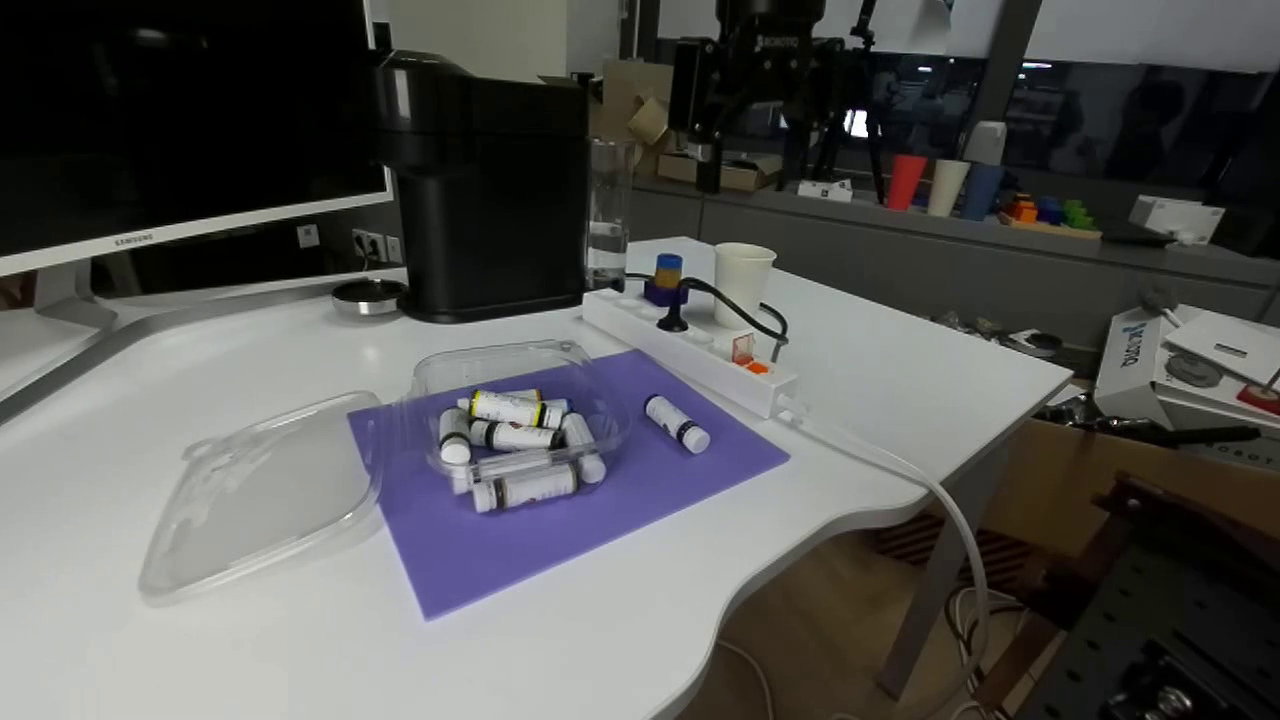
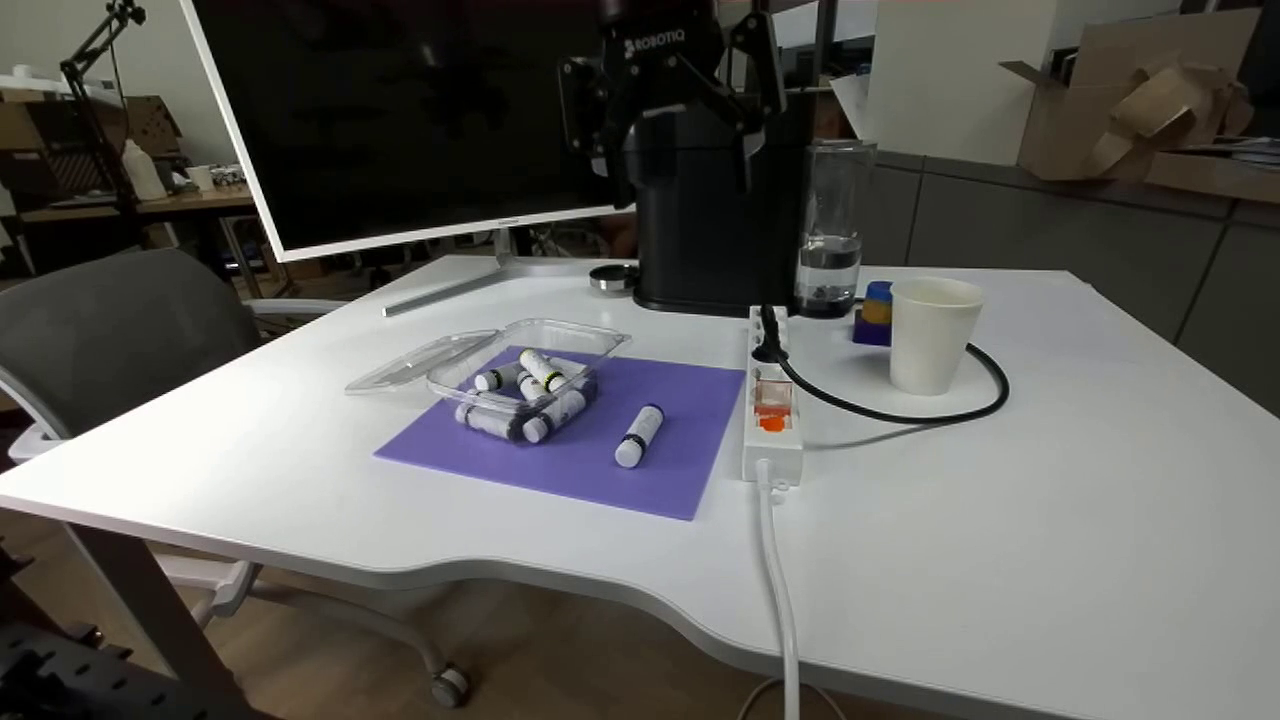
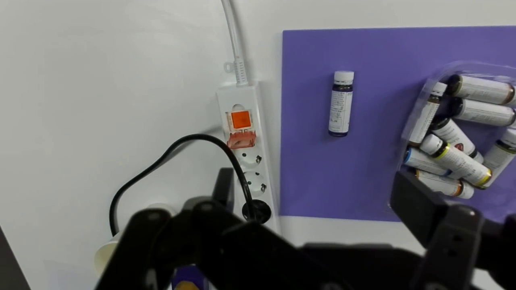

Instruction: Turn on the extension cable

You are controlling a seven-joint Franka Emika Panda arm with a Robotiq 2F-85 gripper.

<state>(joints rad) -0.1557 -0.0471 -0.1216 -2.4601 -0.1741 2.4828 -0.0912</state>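
A white power strip (image 3: 237,95) lies flat on a table (image 3: 141,72), beside a purple mat (image 3: 310,169). Near the end where its white cord (image 3: 231,32) leaves is an orange-red switch (image 3: 241,119) with a clear red cover (image 3: 242,140) tipped up; whether it is on cannot be told. In the wrist view the strip runs nearly top to bottom, leaning slightly; the switch lies up and left of the gripper (image 3: 316,189). The fingers (image 3: 224,187) are spread wide, holding nothing, and in both exterior views they hang well above the table. Reaching the switch probably means travelling along the strip toward its cord end, then down; narrowing the fingers would likely suit so small a target. A black plug (image 3: 261,212) sits in a farther socket, its lead (image 3: 161,155) arching close by the cover, a possible snag, with a paper cup (image 2: 930,340) beside it. A loose bottle (image 3: 340,110) lies on the mat. Away from the mat, the table spreads wide, giving room to move. The cord drops over the table's edge.
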